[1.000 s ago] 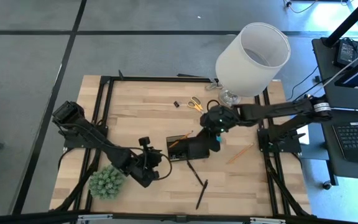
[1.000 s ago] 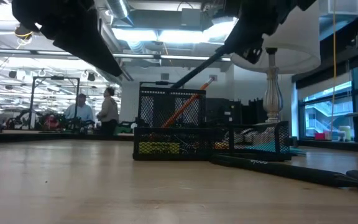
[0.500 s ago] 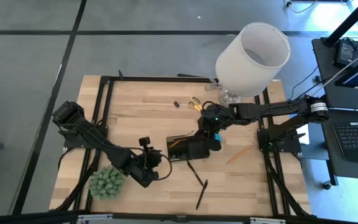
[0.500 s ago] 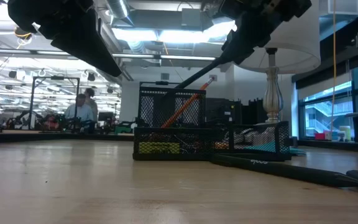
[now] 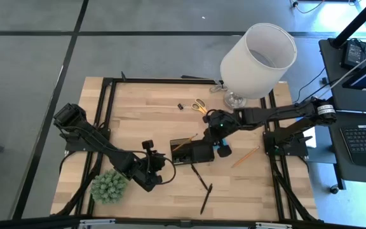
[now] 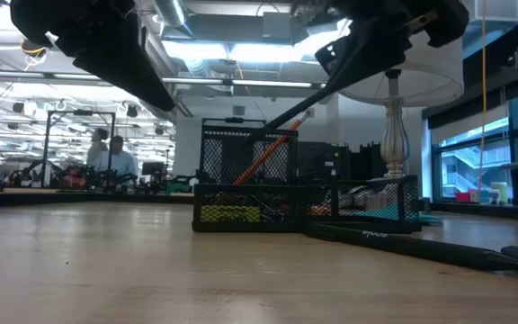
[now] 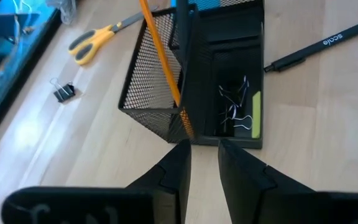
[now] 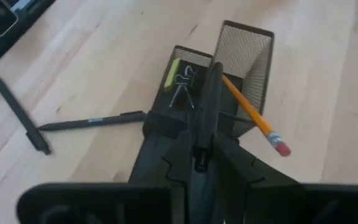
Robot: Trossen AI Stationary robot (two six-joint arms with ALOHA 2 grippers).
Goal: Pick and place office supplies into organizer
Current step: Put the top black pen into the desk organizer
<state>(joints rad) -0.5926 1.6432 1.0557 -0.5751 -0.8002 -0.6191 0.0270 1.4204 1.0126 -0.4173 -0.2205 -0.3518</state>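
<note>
A black pen [image 8: 205,102] is clamped between the fingers of the right gripper [image 8: 199,163], which is poised above the organizer [image 5: 192,151] near the middle of the table [image 5: 138,108]; the pen is held slanting with its far end over the tall mesh cup, presumably so that it can be dropped in beside the orange pencil [image 8: 252,116] already leaning there. The left gripper [image 7: 202,163] is held just short of the organizer's near edge, its fingers a narrow gap apart with nothing between them, and appears only to be waiting. In the high view the layout of the remaining office supplies is given: the yellow-handled scissors [image 5: 199,105] and a small black clip [image 5: 180,106] lie beyond the organizer toward the lamp [image 5: 258,57], a second pencil [image 5: 246,156] lies to its right, and two more pens [image 5: 202,187] lie on the near side, with the green plant ball [image 5: 109,186] by the left arm. The contents of the low compartment, silver clips [image 7: 236,112] and a yellow-green item [image 7: 256,114], are disclosed best by the wrist views. In the low view the pen's slant above the mesh cup [image 6: 246,157] is seen side-on, and people [image 6: 111,162] are seen in the room behind.
</note>
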